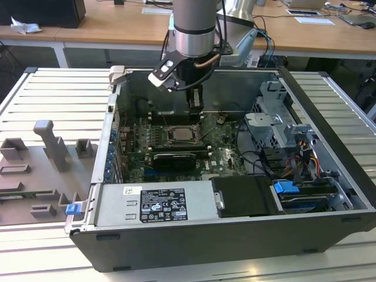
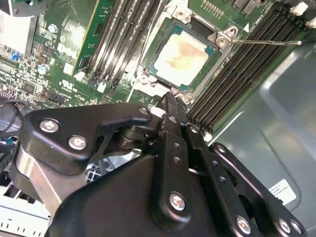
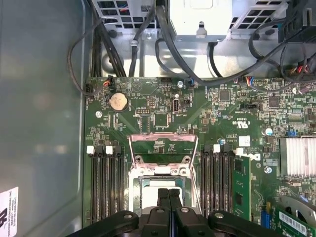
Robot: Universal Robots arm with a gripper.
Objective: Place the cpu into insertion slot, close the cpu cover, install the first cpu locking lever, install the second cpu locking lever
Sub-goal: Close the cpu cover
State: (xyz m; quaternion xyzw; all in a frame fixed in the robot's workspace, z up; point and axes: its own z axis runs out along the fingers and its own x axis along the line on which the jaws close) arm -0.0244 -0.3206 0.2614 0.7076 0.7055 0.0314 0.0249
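The cpu (image 2: 181,55), a pale silver square chip with a brownish smear, lies flat in the insertion slot (image 2: 157,74) on the green board. The cpu cover (image 3: 163,136), a thin silvery frame, stands open on its hinge beyond the slot, and green board shows through its window. A thin metal locking lever (image 2: 266,42) juts out sideways from the slot's corner. My gripper (image 3: 169,193) hangs just above the slot's near edge, its two black fingers pressed together with nothing between them. In the exterior view the gripper (image 1: 195,110) sits over the cpu (image 1: 181,134) inside the open case.
Black memory slots (image 3: 106,182) flank the socket on both sides. A long black graphics card (image 1: 173,158), the power supply (image 1: 153,202) and a drive cage (image 1: 276,117) with cables crowd the case. A grey fixture (image 1: 53,147) stands outside on the exterior view's left.
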